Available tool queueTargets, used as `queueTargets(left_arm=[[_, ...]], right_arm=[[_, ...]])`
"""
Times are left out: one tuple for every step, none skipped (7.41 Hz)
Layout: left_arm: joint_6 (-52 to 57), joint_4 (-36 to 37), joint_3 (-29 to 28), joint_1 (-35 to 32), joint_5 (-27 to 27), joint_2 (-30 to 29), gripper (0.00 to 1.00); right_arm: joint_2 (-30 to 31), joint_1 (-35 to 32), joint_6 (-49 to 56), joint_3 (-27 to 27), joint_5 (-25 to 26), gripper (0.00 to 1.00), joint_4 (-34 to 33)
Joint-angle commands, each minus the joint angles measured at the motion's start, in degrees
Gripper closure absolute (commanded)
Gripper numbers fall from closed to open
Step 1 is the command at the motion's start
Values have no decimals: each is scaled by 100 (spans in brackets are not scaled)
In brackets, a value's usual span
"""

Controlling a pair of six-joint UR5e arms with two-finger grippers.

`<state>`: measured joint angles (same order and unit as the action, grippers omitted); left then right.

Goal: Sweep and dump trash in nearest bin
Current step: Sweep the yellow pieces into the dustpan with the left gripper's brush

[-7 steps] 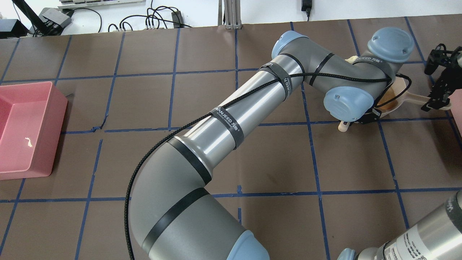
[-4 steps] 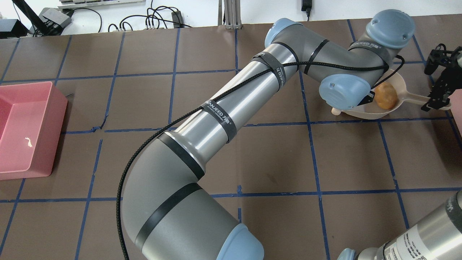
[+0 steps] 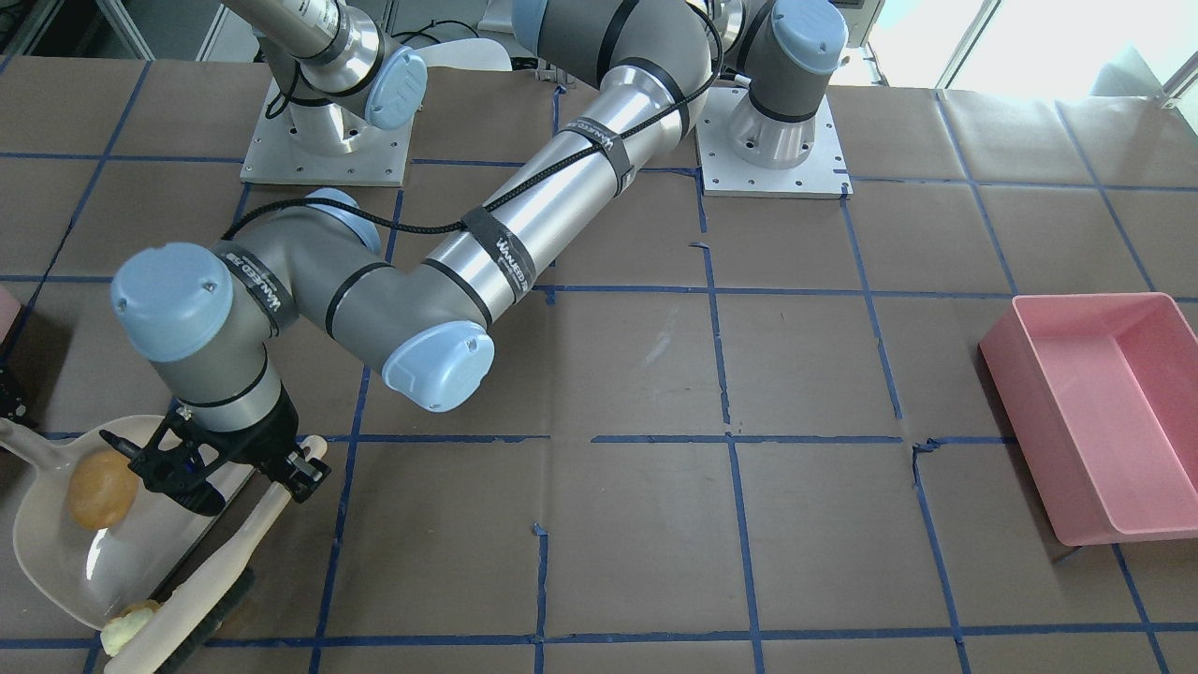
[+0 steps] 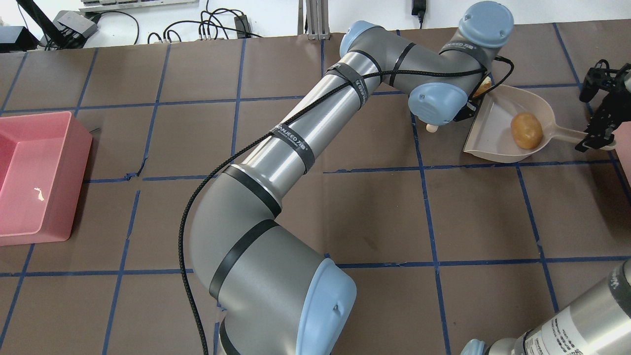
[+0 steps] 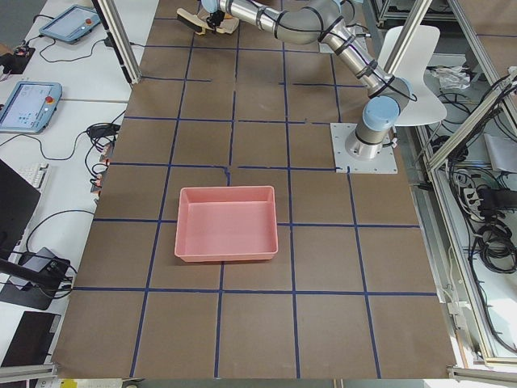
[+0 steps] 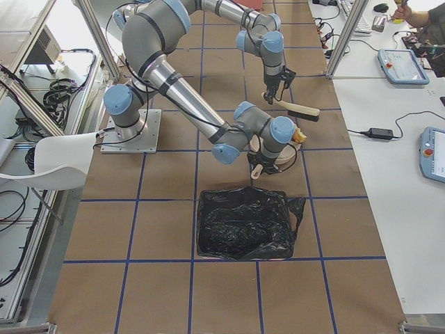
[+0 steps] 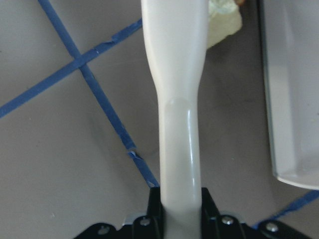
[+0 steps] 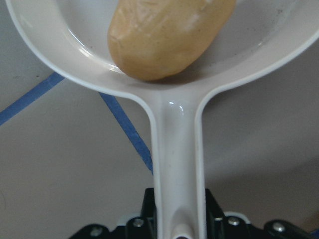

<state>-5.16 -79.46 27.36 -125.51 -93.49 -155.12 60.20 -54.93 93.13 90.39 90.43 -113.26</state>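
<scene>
Trash [image 4: 526, 130], three pieces listed.

Item 1, potato piece [image 8: 169, 35]: inside the dustpan [image 4: 495, 118], at its deep end by the handle. Change: a moment ago the left wrist hides it, and now the wrist stands clear of the dustpan's mouth and the piece shows whole. Judged swept in and at rest.

Item 2, pale chunk [image 3: 126, 629]: on the worktop [image 3: 636, 524], outside the dustpan at one corner of its lip, just beside the brush [image 3: 234, 552]. Not yet in.

Item 3: not found in any view.

Left gripper [image 7: 179, 209]: jaws clamped on the brush handle. Change: the arm is drawn back, so the handle's end now lies farther from the dustpan than before.

Right gripper [image 4: 597, 138]: jaws clamped on the end of the dustpan's handle. No change; the dustpan sits flat where it was.

Nearest bin [image 4: 626, 150]: a pink corner just past the dustpan's handle. Nothing is judged dumped yet.

Meaning for the task: one stroke looks complete, with one piece collected. The pull-back probably resets the brush behind the pale chunk for a second stroke toward the dustpan. Dumping should wait until that chunk is in. The round piece may roll once the dustpan tilts.
</scene>
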Motion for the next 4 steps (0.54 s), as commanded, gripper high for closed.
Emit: queueTargets(left_arm=[[714, 97, -46, 211, -89, -185, 99], [971, 89, -46, 211, -81, -203, 99], [1008, 89, -46, 193, -55, -221, 99], [1017, 89, -38, 193, 136, -238, 98]], right_arm=[[-43, 0, 29, -48, 1, 83, -29], [-52, 0, 56, -170, 62, 83, -3], [-104, 0, 65, -249, 98, 83, 41], [-104, 0, 65, -259, 115, 83, 41]])
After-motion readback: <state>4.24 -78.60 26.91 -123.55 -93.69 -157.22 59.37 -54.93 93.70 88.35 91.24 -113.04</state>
